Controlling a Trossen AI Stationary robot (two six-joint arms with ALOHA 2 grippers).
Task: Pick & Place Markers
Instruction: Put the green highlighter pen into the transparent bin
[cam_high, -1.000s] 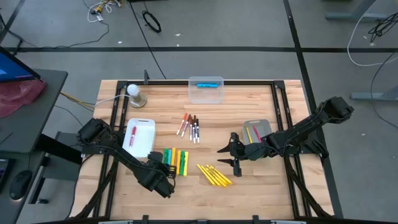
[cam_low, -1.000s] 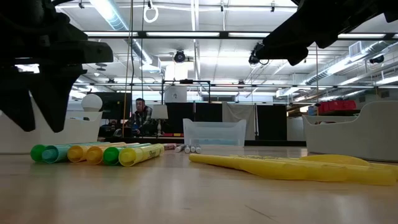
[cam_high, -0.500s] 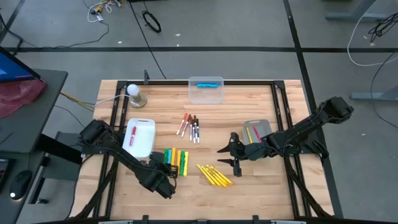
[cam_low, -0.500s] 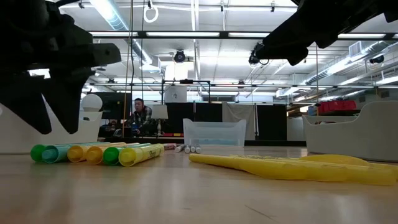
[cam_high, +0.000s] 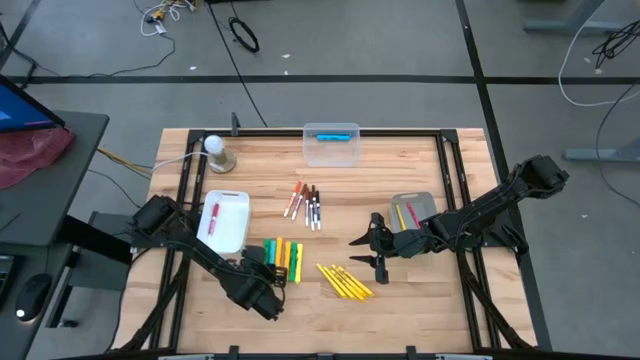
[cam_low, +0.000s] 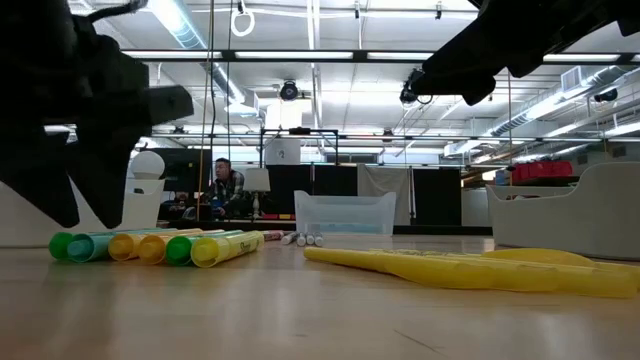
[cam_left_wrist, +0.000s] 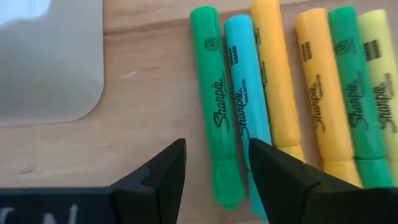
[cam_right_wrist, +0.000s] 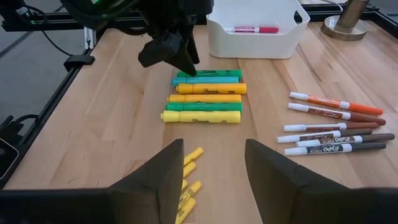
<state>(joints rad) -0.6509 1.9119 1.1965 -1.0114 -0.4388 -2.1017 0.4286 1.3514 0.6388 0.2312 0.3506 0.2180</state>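
Note:
Six chunky green, blue, orange and yellow markers (cam_high: 283, 258) lie side by side on the table. My left gripper (cam_left_wrist: 217, 168) hangs open just over the row's end; its fingers stand on either side of the outermost green marker (cam_left_wrist: 214, 106), near its cap end, and touch nothing. The low view shows this gripper (cam_low: 85, 205) slightly above the wood. My right gripper (cam_high: 365, 258) waits open, in the air above the slim yellow markers (cam_high: 345, 282). Thin white markers (cam_high: 305, 205) lie mid-table.
A white bin (cam_high: 238, 205) holding a red-capped marker stands left of the chunky row. A grey tray (cam_high: 418, 203) with a yellow and a red marker sits at the right, and a clear box holding a blue marker (cam_high: 330, 143) at the far edge. A lamp base (cam_high: 222, 158) stands far left.
My left gripper has sunk a little toward the chunky markers, still open. The markers have not moved.

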